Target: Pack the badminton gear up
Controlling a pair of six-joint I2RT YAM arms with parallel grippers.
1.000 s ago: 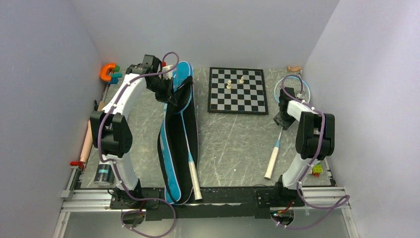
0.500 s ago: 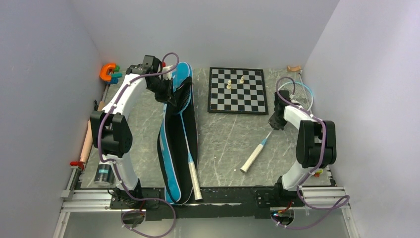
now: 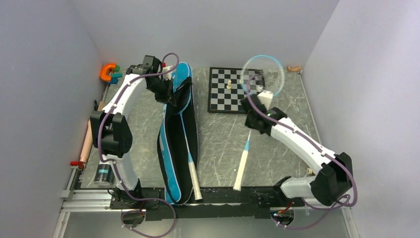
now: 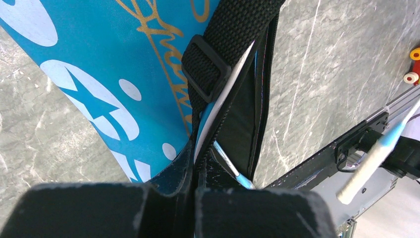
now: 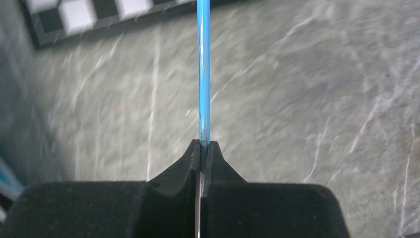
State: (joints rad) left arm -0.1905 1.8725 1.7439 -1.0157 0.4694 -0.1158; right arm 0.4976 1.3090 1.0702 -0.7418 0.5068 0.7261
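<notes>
Right gripper (image 5: 203, 148) clamped on shaft of racket 2 (image 3: 242, 168): head upper centre over chessboard (image 3: 220, 101), handle bottom centre. Left gripper (image 4: 194, 184) pinching bag (image 3: 170, 148) rim upper left, mouth open; racket 1 (image 3: 191, 166) inside. Advice: swing left, align parallel to racket 1, lower flat, avoid strap (image 4: 218, 64).

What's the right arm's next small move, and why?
Probably swing the second racket left toward the bag. The right gripper is shut on its blue shaft, with the head over the chessboard, well short of the bag. The left gripper pinches the bag's edge, propping it open, and the first racket already lies inside.
</notes>
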